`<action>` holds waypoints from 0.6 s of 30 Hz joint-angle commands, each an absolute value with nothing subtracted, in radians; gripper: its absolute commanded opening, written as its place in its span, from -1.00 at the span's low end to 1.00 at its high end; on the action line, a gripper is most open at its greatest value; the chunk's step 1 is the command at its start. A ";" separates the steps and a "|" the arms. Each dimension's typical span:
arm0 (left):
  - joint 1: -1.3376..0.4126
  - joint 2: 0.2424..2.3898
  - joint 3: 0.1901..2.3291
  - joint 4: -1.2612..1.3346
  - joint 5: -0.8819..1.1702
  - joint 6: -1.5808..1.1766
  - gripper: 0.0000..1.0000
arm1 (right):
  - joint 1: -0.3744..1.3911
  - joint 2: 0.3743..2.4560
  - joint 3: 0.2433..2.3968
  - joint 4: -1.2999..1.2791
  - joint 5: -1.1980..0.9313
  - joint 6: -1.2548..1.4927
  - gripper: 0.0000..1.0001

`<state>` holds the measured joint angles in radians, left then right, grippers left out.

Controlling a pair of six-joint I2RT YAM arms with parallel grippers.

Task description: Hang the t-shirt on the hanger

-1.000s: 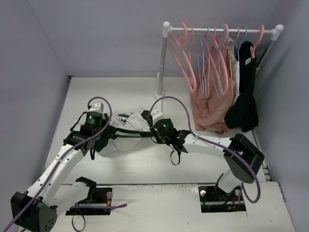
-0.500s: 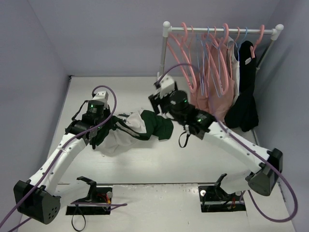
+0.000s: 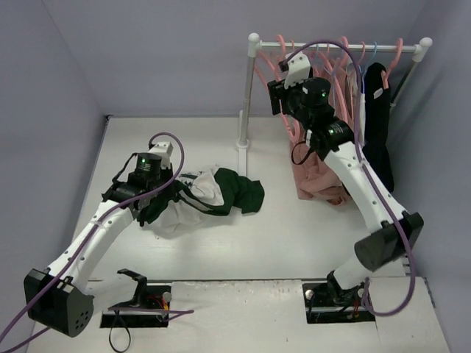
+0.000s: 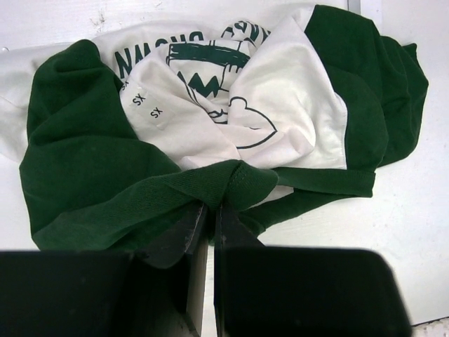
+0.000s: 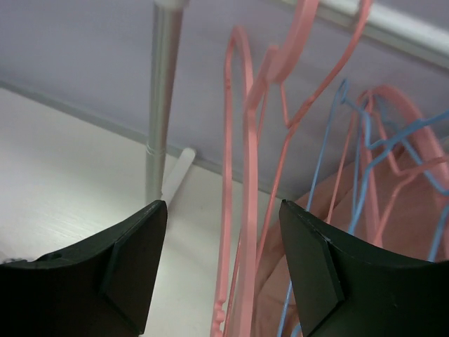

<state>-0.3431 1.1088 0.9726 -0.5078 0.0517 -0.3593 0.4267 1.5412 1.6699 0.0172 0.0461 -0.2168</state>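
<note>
1. Left gripper (image 4: 208, 210): fingers pressed together, pinching a dark green fold of the t-shirt (image 4: 231, 119). Arm low over the table (image 3: 294, 235), left of centre.
2. T-shirt: crumpled heap on the table, its right end close by the foot of the rack's left post. Cream body is bunched, the printed chest partly shows, and one green sleeve trails right. Held at one point only.
3. Right gripper (image 5: 221, 210): fingers spread wide, holding nothing. In the wrist view the wire of the hanger (image 5: 229, 126) stands in the gap just beyond the tips; contact cannot be told.
4. Change: a second ago the right gripper was down at the heap's right edge. It has since let go, risen and swung mainly rearward and slightly right to the rack's left end. The sleeve it left now lies loose on the table.
5. Hanger: on the rail among other pink ones and blue hangers (image 5: 330, 154), with a pink garment (image 3: 316, 173) hanging behind.
6. Reading: the step has passed from handling cloth to fetching the hanger. Dressing has not yet begun.
7. Risk: the neighbouring wires crowd close, so two may be caught at once.
</note>
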 commanded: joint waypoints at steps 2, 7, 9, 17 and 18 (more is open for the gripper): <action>-0.342 1.072 0.986 -0.475 0.049 -0.333 -1.00 | 0.371 1.623 1.742 0.039 -0.037 -0.231 0.25; -0.342 1.072 0.988 -0.476 0.054 -0.333 -1.00 | 0.364 1.664 1.766 0.041 -0.037 -0.233 0.25; -0.341 1.069 0.986 -0.477 0.055 -0.333 -1.00 | 0.364 1.669 1.767 0.040 -0.049 -0.229 0.22; -0.336 1.072 0.988 -0.476 0.066 -0.337 -1.00 | 0.367 1.655 1.757 0.043 -0.084 -0.191 -0.25; -0.336 1.071 0.986 -0.476 0.069 -0.337 -1.00 | 0.367 1.657 1.759 0.041 -0.079 -0.187 -0.25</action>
